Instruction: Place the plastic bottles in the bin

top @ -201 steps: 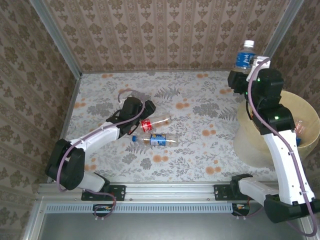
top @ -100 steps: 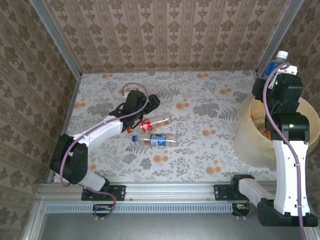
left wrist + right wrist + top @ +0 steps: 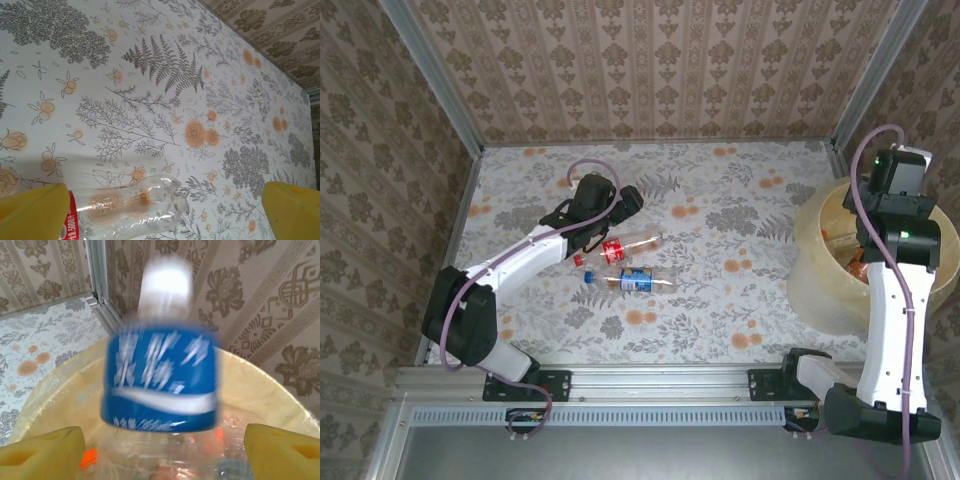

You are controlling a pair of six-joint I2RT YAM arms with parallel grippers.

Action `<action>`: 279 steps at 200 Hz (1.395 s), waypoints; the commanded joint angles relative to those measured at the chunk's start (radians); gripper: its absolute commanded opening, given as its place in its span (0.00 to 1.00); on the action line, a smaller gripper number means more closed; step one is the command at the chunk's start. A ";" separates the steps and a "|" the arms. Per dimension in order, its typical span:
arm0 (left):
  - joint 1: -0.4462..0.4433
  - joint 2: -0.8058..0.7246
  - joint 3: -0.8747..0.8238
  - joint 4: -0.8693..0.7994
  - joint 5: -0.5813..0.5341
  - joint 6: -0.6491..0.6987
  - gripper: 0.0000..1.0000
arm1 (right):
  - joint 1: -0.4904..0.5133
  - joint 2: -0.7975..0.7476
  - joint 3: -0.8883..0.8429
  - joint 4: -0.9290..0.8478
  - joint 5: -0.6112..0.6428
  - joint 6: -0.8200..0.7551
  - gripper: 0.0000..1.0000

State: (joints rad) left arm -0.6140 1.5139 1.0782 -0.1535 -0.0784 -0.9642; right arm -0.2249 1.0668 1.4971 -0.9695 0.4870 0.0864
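My right gripper (image 3: 165, 450) stands open above the bin (image 3: 260, 375), its yellow fingers wide apart. Between them a blue-labelled plastic bottle (image 3: 160, 385) with a white cap is blurred and touches neither finger. Several other bottles lie in the bin below it. In the top view the pale-yellow bin (image 3: 817, 262) stands at the right edge under the right wrist. My left gripper (image 3: 162, 212) is open over a clear red-labelled bottle (image 3: 130, 207) lying on the table (image 3: 628, 245). A second bottle with a blue label (image 3: 638, 281) lies just nearer.
The floral tablecloth (image 3: 740, 230) is ringed by patterned walls. A metal corner post (image 3: 100, 280) rises just behind the bin. A metal rail (image 3: 650, 380) runs along the near edge by the arm bases.
My right arm swung right, bringing the blue-labelled bottle over the bin, then its jaws opened and let the bottle go. The left gripper shifted slightly farther over the red-labelled bottle.
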 commanded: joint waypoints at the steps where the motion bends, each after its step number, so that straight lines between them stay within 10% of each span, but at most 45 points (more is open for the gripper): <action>1: -0.004 -0.035 0.011 -0.054 -0.042 0.021 1.00 | -0.003 -0.021 -0.004 -0.027 0.011 0.002 0.93; 81: 0.002 -0.058 -0.014 -0.088 -0.084 0.001 1.00 | 0.022 -0.077 -0.010 0.066 -0.163 0.051 1.00; 132: 0.014 -0.067 -0.035 -0.118 -0.100 -0.028 1.00 | 0.130 -0.143 -0.127 0.304 -0.484 0.076 1.00; 279: 0.092 -0.145 -0.150 -0.208 -0.144 -0.187 1.00 | 0.531 -0.045 -0.356 0.674 -0.628 -0.094 1.00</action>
State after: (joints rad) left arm -0.5510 1.3830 0.9432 -0.3206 -0.2001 -1.1004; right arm 0.2882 1.0260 1.1740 -0.3687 -0.0944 0.0231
